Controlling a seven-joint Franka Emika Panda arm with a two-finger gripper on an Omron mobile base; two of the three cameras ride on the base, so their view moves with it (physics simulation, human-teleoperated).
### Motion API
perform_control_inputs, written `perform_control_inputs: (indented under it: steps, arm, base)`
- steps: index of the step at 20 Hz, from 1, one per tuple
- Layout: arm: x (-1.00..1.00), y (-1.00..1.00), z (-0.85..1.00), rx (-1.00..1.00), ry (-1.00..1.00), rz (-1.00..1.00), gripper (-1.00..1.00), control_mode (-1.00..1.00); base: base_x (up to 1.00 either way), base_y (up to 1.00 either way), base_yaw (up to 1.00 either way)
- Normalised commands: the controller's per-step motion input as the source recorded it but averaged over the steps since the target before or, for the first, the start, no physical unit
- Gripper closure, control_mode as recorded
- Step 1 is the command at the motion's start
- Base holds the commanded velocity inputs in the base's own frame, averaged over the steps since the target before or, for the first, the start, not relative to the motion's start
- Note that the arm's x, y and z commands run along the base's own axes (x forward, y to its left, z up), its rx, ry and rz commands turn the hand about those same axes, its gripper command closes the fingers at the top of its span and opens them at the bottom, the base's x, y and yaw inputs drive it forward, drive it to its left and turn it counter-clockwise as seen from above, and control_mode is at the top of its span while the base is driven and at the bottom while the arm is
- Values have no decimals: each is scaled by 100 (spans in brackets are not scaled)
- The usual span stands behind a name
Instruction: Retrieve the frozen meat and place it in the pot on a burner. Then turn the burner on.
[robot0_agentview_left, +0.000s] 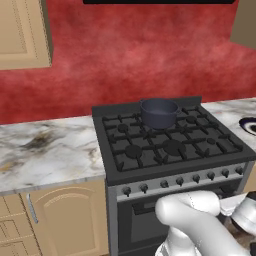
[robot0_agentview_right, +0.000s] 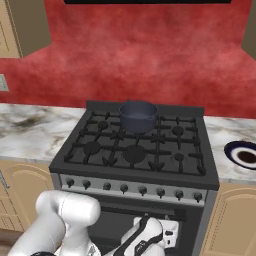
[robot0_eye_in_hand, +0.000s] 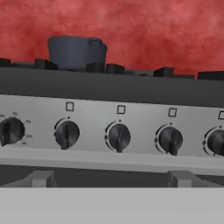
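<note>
Behind, red wall (robot0_agentview_left: 125, 55); marble counter (robot0_agentview_left: 45, 147) flanking black stove (robot0_agentview_left: 170, 145).

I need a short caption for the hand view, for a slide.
Close view of the stove's control knobs, with the dark blue-grey pot standing on the grates above, against a red wall.

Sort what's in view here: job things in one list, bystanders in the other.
Job things:
pot, on the stove's back centre grate
burner
knobs on the front panel

Bystanders:
plate, dark-rimmed, on the counter right of the stove
marble counter
wall cabinet
</note>
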Motion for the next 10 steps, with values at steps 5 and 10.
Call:
perform_control_inputs:
  steps: [5,10]
  arm:
    - [41,-3,0,0,1,-7,-100,-100]
    - [26,-10,0,0,0,-7,-100,-100]
  base:
    - [0,0,0]
    - [0,0,0]
